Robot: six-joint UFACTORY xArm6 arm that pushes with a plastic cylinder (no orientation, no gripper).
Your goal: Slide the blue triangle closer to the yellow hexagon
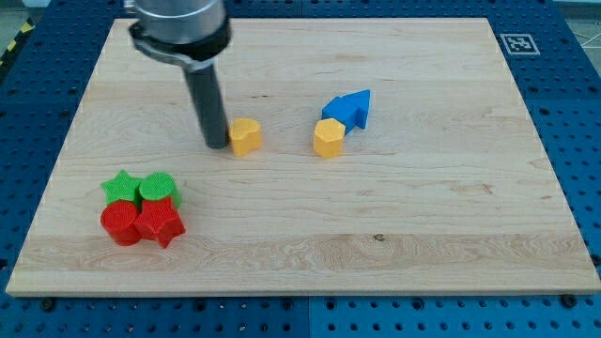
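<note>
Near the middle of the pale wooden board, the rod's tip stood just at the view's left of a small yellow block, seemingly touching it; the rig had no jaws, so nothing was grasped. The blue triangle lay well to the view's right, beside a blue cube-like block and close above the yellow hexagon. Red and green blocks clustered at the lower left, away from the work. Judging by this, the approach step was not yet made: the tip would need to travel round behind the triangle, to its upper right, and nudge it gently toward the hexagon.
</note>
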